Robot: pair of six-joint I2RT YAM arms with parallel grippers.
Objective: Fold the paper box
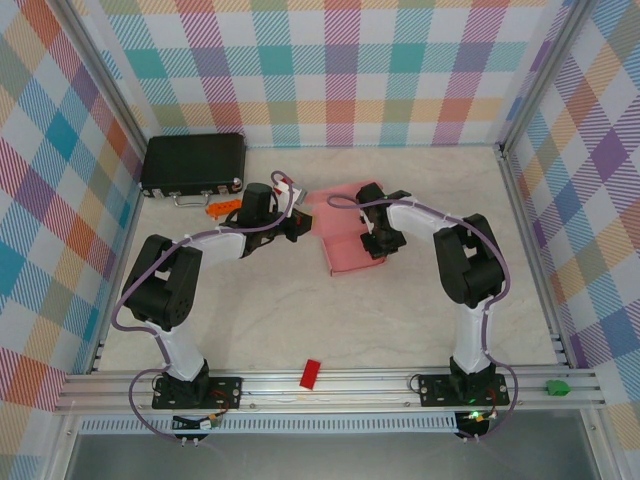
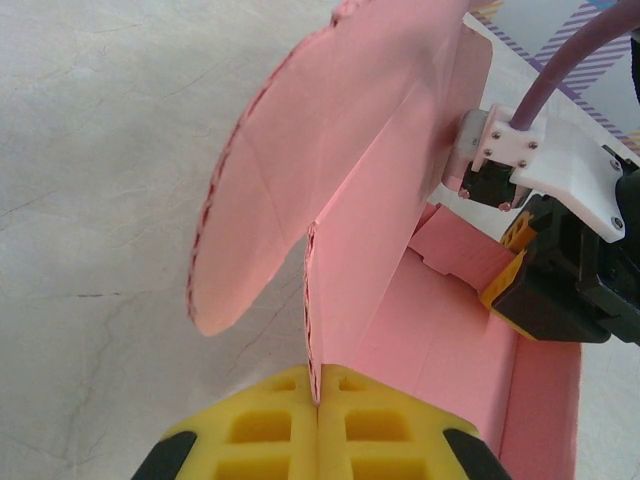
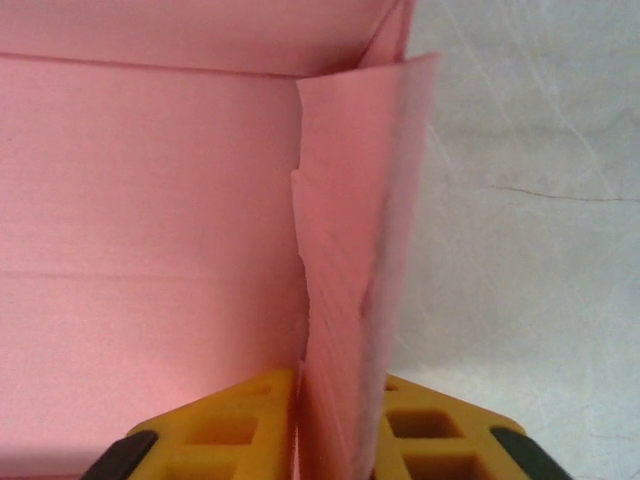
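The table (image 1: 300, 320) has the paper box (image 1: 340, 250) lying half made in its middle, between the two arms. The left gripper (image 2: 318, 395) has its yellow fingers pressed tight on a thin pink wall that stands up. The right gripper (image 3: 340, 400) is closing on a wall on the other side. To do this step well, both should probably hold firm and move slowly, so the thin card does not rip or bend in the wrong place. The black case (image 1: 193, 163) sits at the back left, well apart. A small red block (image 1: 311, 373) lies by the front rail. Neither is in the way.
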